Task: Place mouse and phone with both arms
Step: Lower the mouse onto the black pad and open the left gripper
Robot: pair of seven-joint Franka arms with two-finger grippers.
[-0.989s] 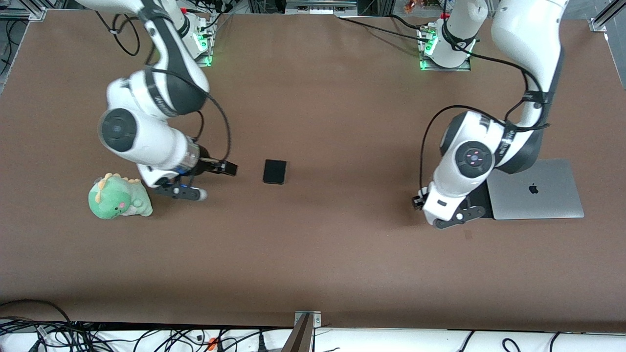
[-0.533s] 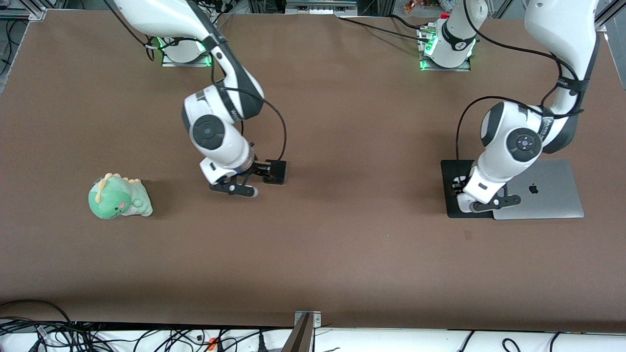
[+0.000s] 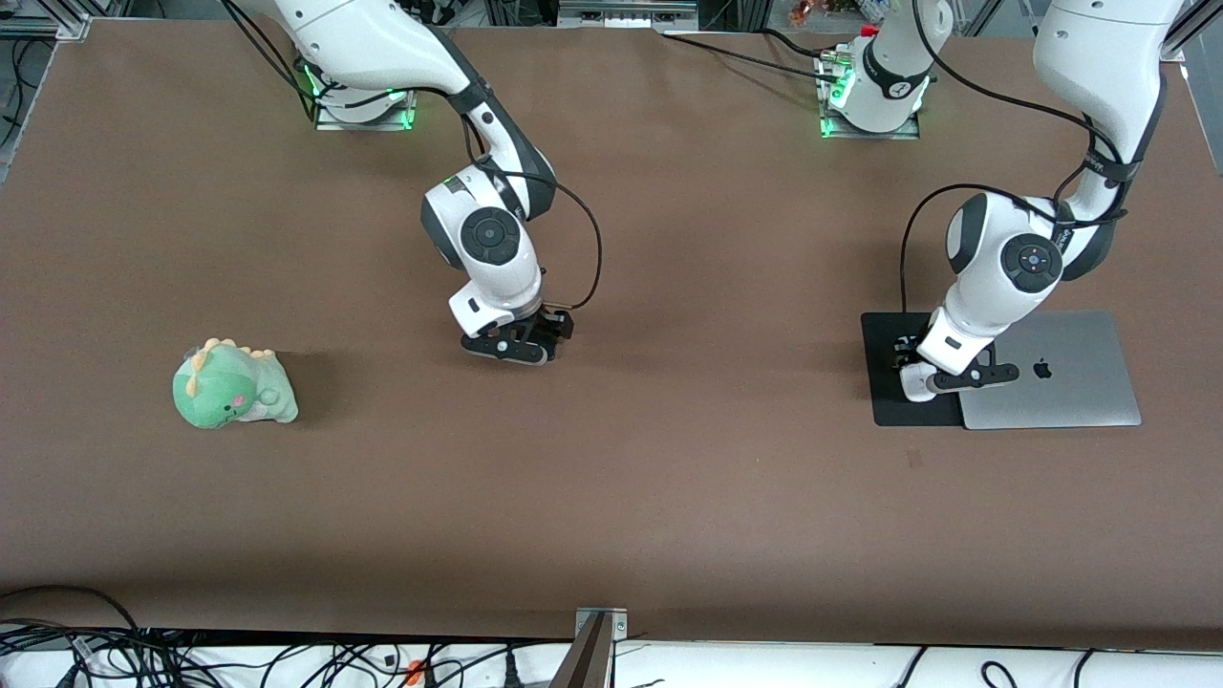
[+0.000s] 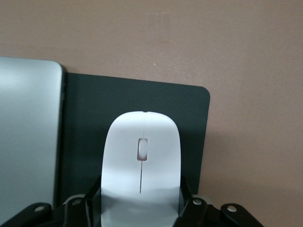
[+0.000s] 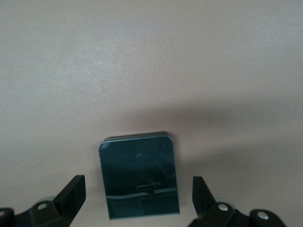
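Nearest the front camera, toward the right arm's end: green plush dinosaur (image 3: 233,386), untouched, lying well apart from everything else.

Farther up, mid-surface: right tool (image 3: 517,341) spread wide, low over the phone (image 5: 139,180), one finger on each long edge, nothing gripped yet. Phone flat on the bare brown surface (image 3: 669,497), hidden under the tool in the front view. Likely stiff, thin, slick-faced and fairly dense; best pinched across the narrow width at mid-length, low on the edges, squarely enough not to tip it. Right arm reaching out from its base, wrist bent steeply down.

Toward the left arm's end: left tool (image 3: 941,375) clamped on the mouse (image 4: 141,165) by its flanks near the tail, low over the black mat (image 3: 884,406) beside the closed silver laptop (image 3: 1065,373). Mouse probably light, hard, glossy, prone to slipping from a loose pinch. Left arm folded at the elbow, forearm angled downward.
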